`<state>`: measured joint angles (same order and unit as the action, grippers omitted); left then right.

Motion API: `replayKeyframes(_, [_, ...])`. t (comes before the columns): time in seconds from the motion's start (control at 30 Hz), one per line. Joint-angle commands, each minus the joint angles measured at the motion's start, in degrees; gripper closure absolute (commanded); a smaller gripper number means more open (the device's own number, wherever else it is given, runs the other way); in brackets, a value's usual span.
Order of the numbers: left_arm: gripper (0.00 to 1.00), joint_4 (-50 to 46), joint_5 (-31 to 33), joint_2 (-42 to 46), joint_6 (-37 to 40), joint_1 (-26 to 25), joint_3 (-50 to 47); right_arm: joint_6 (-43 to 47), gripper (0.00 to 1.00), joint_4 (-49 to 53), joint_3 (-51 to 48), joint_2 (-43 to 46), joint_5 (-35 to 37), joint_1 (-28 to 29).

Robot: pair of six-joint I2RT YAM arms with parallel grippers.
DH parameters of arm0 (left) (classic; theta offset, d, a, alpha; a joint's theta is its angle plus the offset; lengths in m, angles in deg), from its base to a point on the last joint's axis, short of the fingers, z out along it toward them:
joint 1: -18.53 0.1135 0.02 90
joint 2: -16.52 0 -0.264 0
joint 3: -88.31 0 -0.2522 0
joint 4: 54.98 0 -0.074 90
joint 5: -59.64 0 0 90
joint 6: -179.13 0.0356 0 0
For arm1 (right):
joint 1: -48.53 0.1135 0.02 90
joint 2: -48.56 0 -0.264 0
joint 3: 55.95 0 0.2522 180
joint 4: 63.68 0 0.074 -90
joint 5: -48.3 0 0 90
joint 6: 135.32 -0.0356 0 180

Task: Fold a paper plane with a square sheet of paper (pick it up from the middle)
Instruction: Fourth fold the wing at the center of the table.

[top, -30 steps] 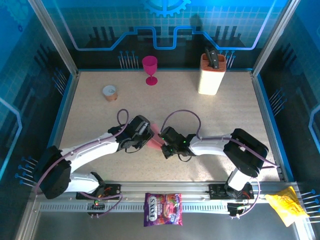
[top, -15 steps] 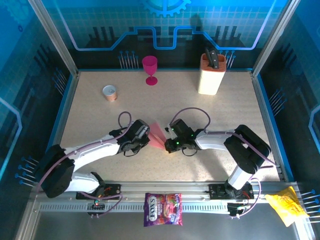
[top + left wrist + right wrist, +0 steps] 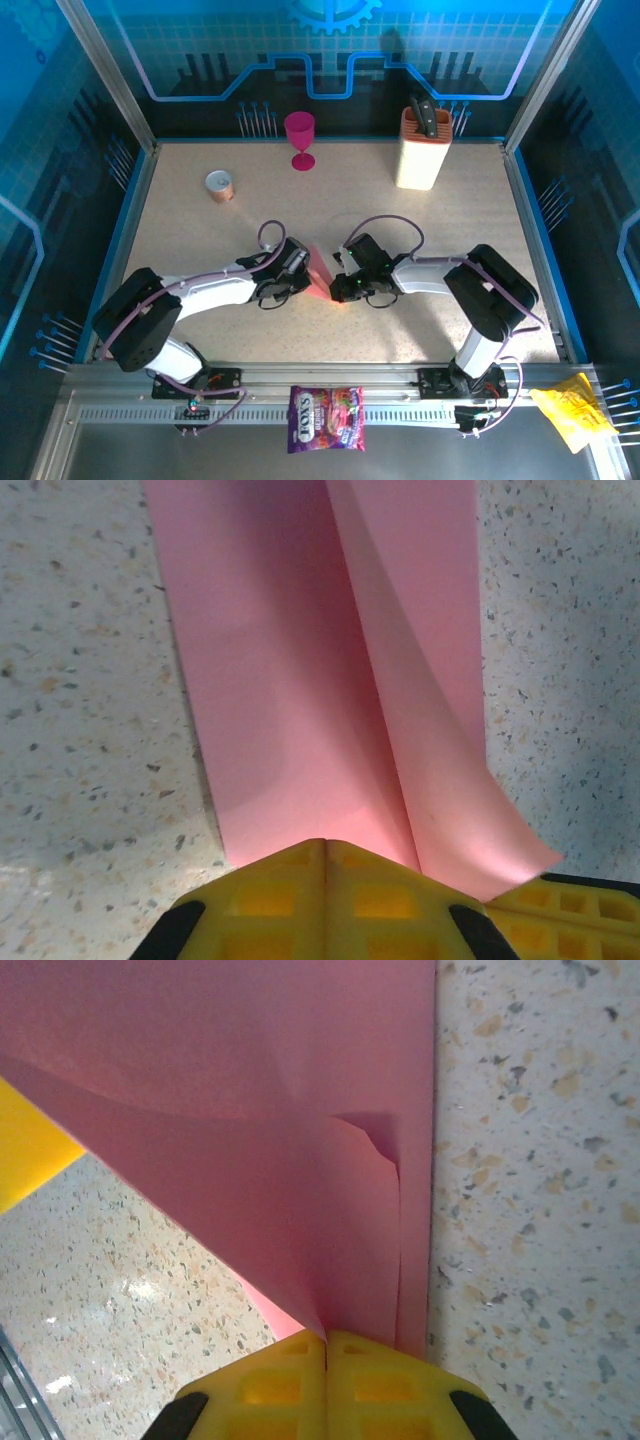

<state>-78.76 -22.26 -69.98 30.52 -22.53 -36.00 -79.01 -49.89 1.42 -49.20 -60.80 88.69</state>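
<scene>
Where the two arms meet at mid-table (image 3: 450, 230), the folded salmon-pink sheet of paper (image 3: 320, 272) is pinched from both sides. Left gripper (image 3: 327, 845): yellow fingers pressed together on the sheet's edge, right at a lengthwise crease. One flap lifts and curls to the right of it. Right gripper (image 3: 326, 1338): jaws likewise clamped on the paper, overlapping layers meeting just above the fingertips. The sheet sits low over the speckled surface; contact unclear. Magenta goblet (image 3: 299, 138) and cream knife block (image 3: 424, 148) stand well apart along the far edge. Purple candy bag (image 3: 326, 418) lies on the front rail.
</scene>
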Motion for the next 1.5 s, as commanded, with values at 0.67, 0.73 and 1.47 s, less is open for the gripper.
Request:
replayKeyframes(0.67, [1.0,-1.49,-0.36,-9.63,8.94,-0.07,3.59,0.64,1.0,10.86,5.68,-1.46,-4.01,-1.91])
replayKeyframes(0.73, [1.0,-1.84,-0.36,-10.22,9.36,-0.07,3.85,0.73,1.0,10.96,5.68,-1.52,-3.98,-2.18])
replayKeyframes(1.47, [1.0,-2.5,-0.37,-13.31,10.02,-0.07,3.07,-5.2,1.0,3.26,1.35,-3.8,-11.94,-7.88])
